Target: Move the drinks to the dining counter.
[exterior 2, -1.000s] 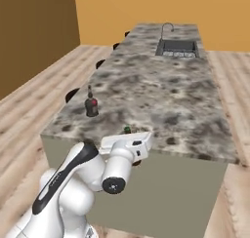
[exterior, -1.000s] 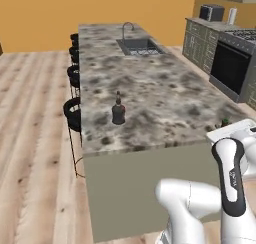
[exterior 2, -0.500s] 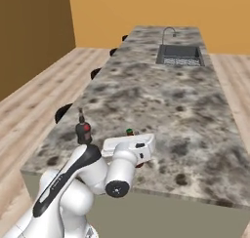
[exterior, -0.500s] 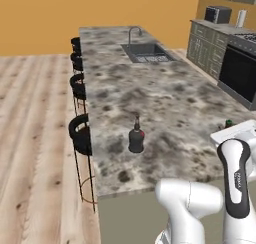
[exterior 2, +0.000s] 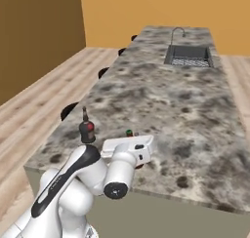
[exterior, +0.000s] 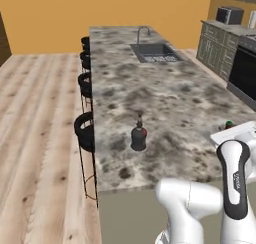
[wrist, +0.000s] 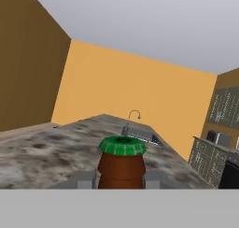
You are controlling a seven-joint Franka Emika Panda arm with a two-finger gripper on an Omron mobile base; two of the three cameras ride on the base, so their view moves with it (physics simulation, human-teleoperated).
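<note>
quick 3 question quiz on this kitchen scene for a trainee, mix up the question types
1. True or false: the black bottle stands upright on the dining counter.
2. What colour is the cap of the brown bottle gripped by the tool? A yellow, B green, C white.
3. Name the steel fixture set into the counter's far end.

Key: 1 true. 2 B. 3 the sink, with its tap.
</note>
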